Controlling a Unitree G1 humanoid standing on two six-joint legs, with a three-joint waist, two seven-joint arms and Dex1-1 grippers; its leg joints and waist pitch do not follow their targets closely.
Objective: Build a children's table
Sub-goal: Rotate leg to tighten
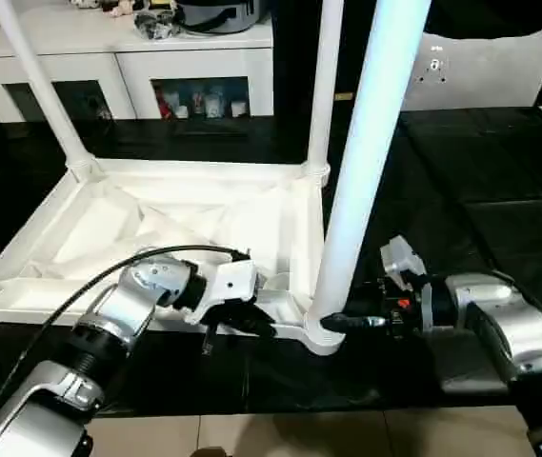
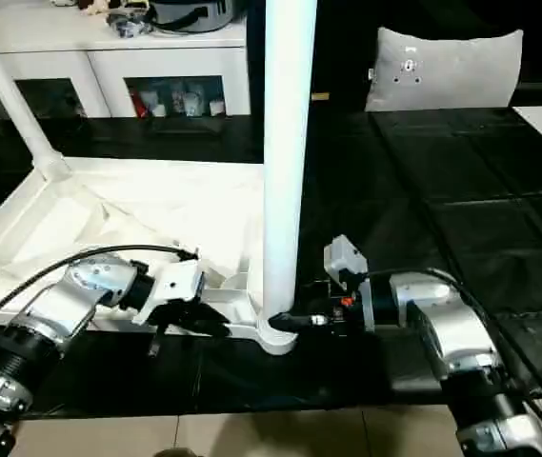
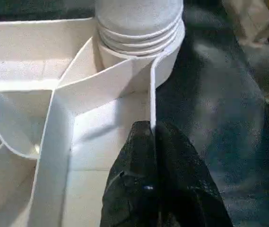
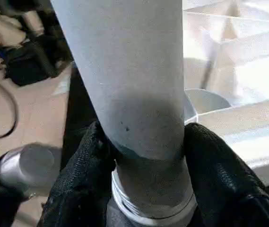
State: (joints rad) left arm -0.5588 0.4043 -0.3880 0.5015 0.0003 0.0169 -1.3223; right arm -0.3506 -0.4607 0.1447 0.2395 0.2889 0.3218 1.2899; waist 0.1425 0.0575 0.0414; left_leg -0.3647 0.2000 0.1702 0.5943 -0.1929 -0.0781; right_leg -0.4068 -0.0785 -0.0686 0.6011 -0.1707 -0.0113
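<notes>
On the black-covered table, the children's table top (image 1: 109,228) lies upside down, three legs standing in its corner sockets. The left gripper (image 1: 242,324), jaws closed, pinches the top's thin near rim wall. At the near right corner, the right gripper (image 1: 339,324) clasps the base of the closest leg (image 1: 371,143) between its jaws.

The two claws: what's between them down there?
Between the left claw and right claw sits the tabletop's corner socket holding the near leg, in both eye views.
</notes>
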